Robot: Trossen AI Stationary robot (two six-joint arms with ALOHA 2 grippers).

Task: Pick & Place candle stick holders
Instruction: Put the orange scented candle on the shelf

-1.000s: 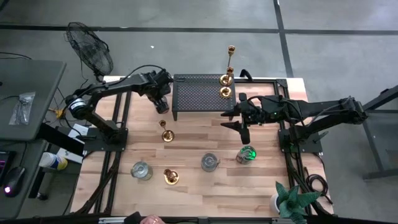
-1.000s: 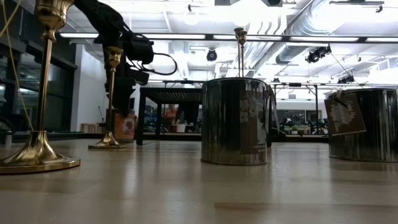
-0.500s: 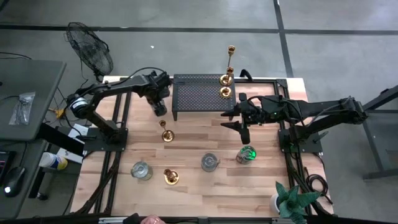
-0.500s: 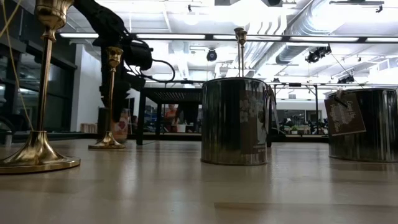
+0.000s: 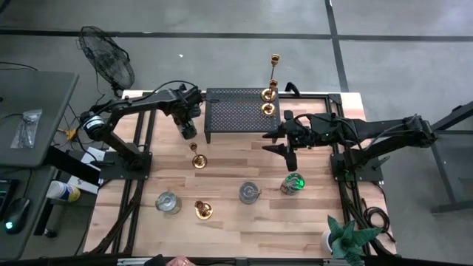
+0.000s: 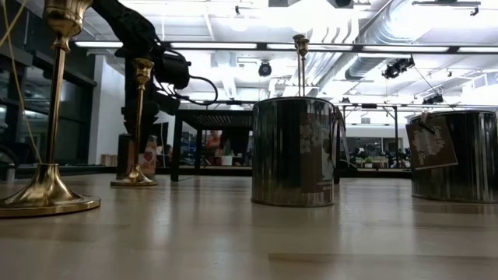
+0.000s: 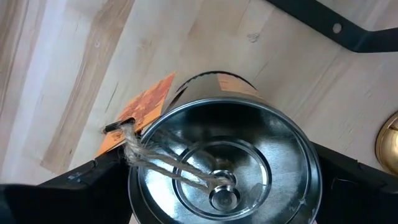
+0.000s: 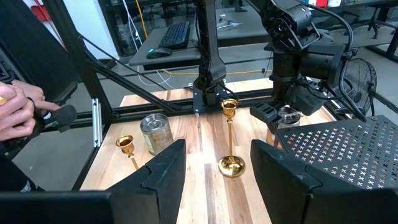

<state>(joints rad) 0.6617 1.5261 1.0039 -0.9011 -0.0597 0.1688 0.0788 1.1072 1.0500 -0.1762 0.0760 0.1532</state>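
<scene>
My left gripper (image 5: 188,127) is shut on a squat silvery cup (image 7: 224,168) with an orange tag, low over the table left of the black perforated stand (image 5: 240,111). My right gripper (image 5: 284,144) is open and empty just in front of the stand's right end. Two brass candlesticks (image 5: 268,100) stand by their round bases on the stand's right end, one of them tall. Two more brass ones (image 5: 197,157) (image 5: 203,210) stand on the table. Three silvery cups (image 5: 168,202) (image 5: 250,193) (image 5: 293,183) rest on their bottoms near the front. My left gripper pinches the silvery cup's outer wall (image 7: 140,186) between its two fingers, one on each side, just below the rim. The fingers (image 7: 81,180) come from above, pointing down. The cup stays upright, mouth up; whether its bottom touches the table I cannot tell.
A green potted plant (image 5: 347,236) stands at the near right corner. A person's hand (image 8: 15,112) shows beyond the table's near left side. Bare wood lies between the stand and the front row of cups (image 5: 244,159).
My left gripper has carried the silvery cup a little toward the table's left edge, away from the stand, keeping it upright and staying shut on it. My right gripper has kept still.
</scene>
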